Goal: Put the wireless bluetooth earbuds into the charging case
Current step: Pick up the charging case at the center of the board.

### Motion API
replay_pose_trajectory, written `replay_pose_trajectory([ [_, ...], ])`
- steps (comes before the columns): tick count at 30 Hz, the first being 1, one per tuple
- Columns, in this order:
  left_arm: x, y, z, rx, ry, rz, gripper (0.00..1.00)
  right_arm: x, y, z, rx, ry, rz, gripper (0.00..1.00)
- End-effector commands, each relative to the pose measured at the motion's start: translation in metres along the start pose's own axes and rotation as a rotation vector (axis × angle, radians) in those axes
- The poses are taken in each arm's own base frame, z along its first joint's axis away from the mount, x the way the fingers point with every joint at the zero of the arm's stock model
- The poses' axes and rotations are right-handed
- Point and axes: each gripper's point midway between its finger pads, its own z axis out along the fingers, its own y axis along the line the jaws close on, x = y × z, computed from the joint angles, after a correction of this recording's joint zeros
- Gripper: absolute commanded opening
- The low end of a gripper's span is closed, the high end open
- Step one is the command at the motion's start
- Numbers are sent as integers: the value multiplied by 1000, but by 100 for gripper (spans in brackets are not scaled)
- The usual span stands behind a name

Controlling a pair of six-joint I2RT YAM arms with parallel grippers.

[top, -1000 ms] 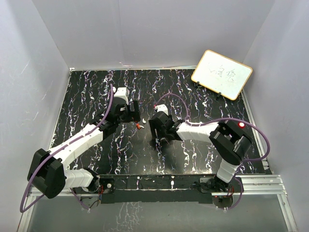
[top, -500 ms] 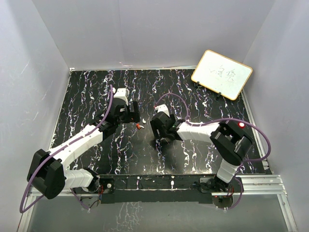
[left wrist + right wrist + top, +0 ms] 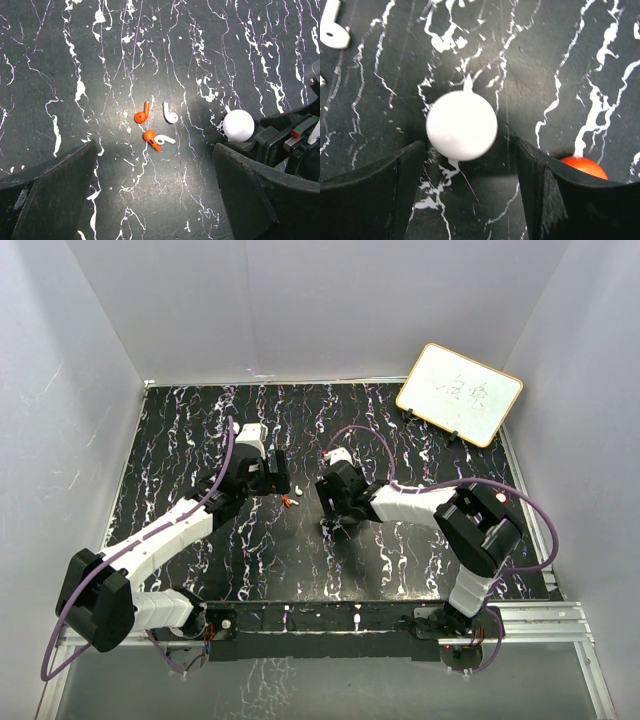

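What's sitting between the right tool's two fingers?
A white disc lies between the right tool's fingers, seen in the right wrist view. An orange disc peeks out beside one finger.

Top: high overhead. Wrists: close, downward, probably sharing white disc (image 3: 239, 124) (image 3: 462, 125).

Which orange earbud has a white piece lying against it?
The lower orange earbud in the left wrist view; the upper orange earbud touches nothing.
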Motion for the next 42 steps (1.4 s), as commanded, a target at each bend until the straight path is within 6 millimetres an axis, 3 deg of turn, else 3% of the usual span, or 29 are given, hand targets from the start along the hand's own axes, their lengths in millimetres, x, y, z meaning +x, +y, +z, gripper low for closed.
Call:
replay_pose_trajectory([
  [1, 0, 2, -9, -2, -6, 6, 99, -23, 17, 9, -68, -60, -15, 70],
  [7, 0, 2, -8, 0, -2, 7, 99, -23, 20, 13, -77, -57, -15, 68],
  [18, 0, 2, -8, -3, 0, 7, 99, -20, 28, 2, -139, -44, 18, 67],
  [26, 2, 2, -6, -3, 4, 6, 99, -26, 40, -23, -223, -79, 32, 66],
  [29, 2, 2, -6, -3, 5, 5, 99, -27, 31, -26, -176, -83, 36, 66],
  [42, -4, -7, -16, 43, 1, 1, 97, -26, 19, -9, -142, -108, -75, 69],
])
